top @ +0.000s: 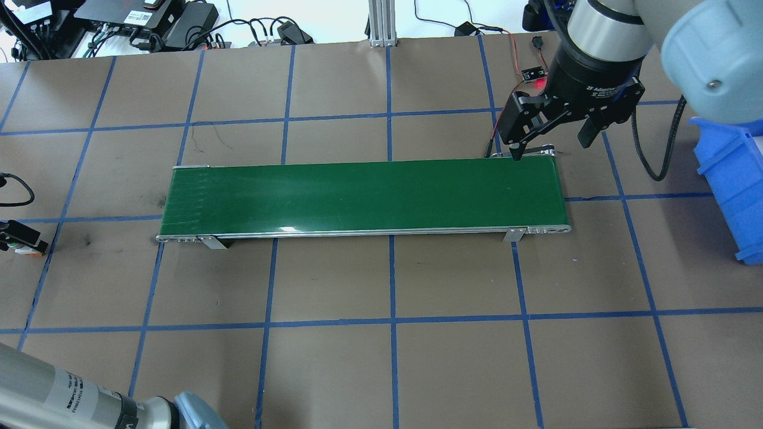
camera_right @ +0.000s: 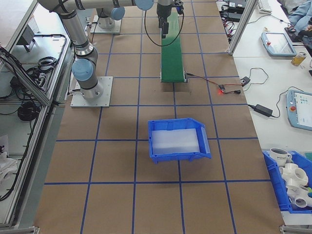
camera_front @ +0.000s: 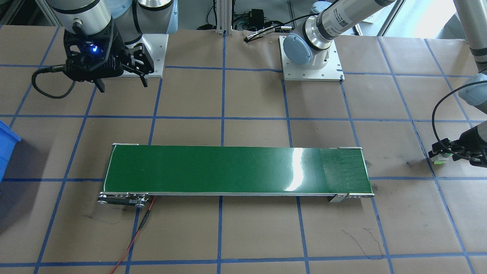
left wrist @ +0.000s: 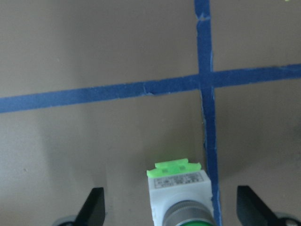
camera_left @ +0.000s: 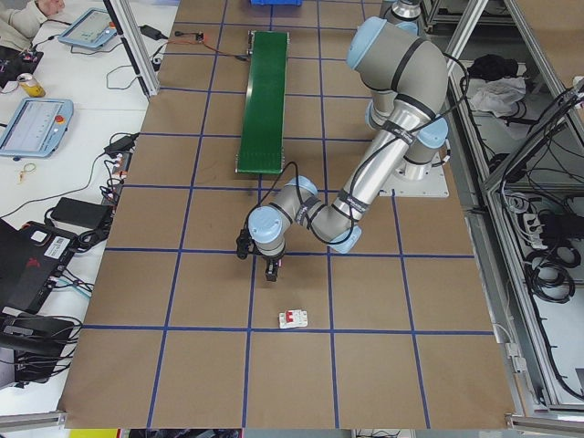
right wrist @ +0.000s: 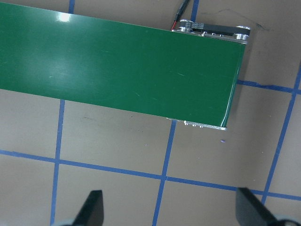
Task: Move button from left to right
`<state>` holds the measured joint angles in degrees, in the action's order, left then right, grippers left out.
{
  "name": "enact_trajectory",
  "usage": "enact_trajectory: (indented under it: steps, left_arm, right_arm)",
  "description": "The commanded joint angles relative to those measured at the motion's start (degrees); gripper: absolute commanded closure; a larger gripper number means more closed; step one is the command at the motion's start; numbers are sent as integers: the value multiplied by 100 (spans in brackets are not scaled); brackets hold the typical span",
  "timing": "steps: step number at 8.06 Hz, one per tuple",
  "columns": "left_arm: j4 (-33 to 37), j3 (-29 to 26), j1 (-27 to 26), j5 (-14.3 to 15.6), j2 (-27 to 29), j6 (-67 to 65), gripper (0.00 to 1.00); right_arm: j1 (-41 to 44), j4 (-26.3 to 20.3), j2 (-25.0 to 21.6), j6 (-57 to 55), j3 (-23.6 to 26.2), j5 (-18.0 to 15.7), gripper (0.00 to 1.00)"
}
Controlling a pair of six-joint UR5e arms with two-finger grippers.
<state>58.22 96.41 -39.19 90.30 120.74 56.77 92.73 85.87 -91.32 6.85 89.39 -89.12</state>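
Note:
The button [left wrist: 179, 188] lies on the brown paper beside a blue tape line; its green cap is at the bottom edge of the left wrist view and its bright green base points away. My left gripper [left wrist: 171, 209] is open, with one finger on each side of the button and a gap to each. From the front, the left gripper [camera_front: 438, 154] is low at the table's end, with the button's [camera_front: 440, 161] green base showing under it. My right gripper [top: 548, 143] hangs open and empty above the far corner of the green conveyor belt [top: 363, 196].
A white-grey block with red parts [camera_left: 293, 318] lies on the paper beyond the left gripper. A blue bin [top: 727, 179] stands off the belt's right end. The belt's red wire [camera_front: 133, 239] trails toward the operators' side. Cables and tablets lie on the side tables.

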Motion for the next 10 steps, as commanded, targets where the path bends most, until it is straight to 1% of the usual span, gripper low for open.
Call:
enact_trajectory:
  steps: [1,2,4,5,6,7,8,9,10]
  left_arm:
    - [-4,-8,-1,5,46,9,92]
    - [-4,-8,-1,5,37,-8,100]
    - [14,-26,-36,-4,-85,1,100]
    - [92,-43,-132,-4,-260,9,100]
    - [354,-44,-359,40,-679,-8,100]
    - [975,-52,-735,75,-1240,-182,100]
    - [1451,-52,-1157,58,-1786,-802,100]
    - [1803,-52,-1674,49,-2156,-1565,100]
    - [1833,-44,-2280,49,-2421,-2112,100]
  right_arm:
    - [0,9,0,0,0,0,0]
    - [0,0,0,0,0,-8,0]
    - [0,0,0,0,0,-9,0]
    - [0,0,0,0,0,0,0]
    - [0,9,0,0,0,0,0]
    - [0,0,0,26,0,0,0]
    - [0,0,0,122,0,-8,0]
    - [0,0,0,123,0,-9,0]
    - [0,0,0,123,0,-9,0]
